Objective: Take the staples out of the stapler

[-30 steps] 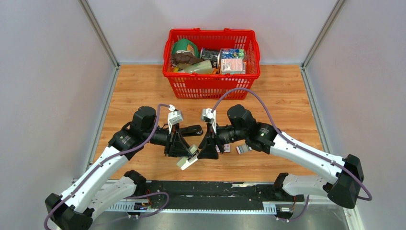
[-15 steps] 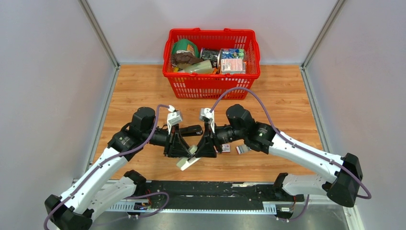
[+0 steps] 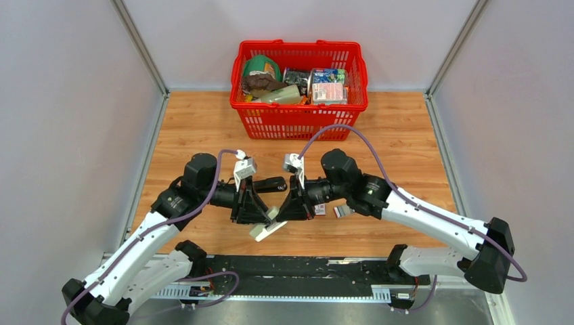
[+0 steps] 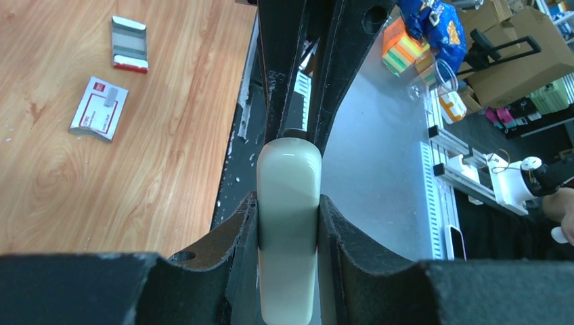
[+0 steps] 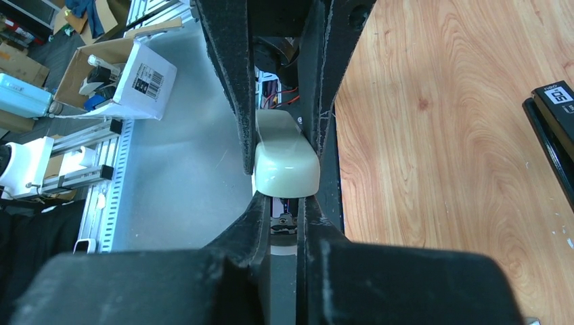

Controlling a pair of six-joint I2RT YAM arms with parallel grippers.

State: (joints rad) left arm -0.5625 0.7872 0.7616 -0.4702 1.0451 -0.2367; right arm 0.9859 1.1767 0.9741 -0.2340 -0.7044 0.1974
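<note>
Both arms meet over the near middle of the table. The left gripper [image 4: 288,217] clamps the cream stapler [image 4: 288,176] across its rounded body. The right gripper [image 5: 281,210] faces it from the opposite end, closed apparently on a thin inner part [image 5: 284,229] under the cover. The stapler's long axis runs near-left to far-right, bridging the two. A black stapler [image 3: 271,184] lies on the table just beyond them.

Nothing can be read outright. A black object [image 5: 549,135] at the right edge of the right wrist view carries a white label [image 5: 559,95] with dark characters, seemingly letters but too small to make out. A white box [image 5: 139,78] left of the table bears a barcode sticker, and the print on the small red-and-white card [image 4: 99,108] is illegible.
</note>
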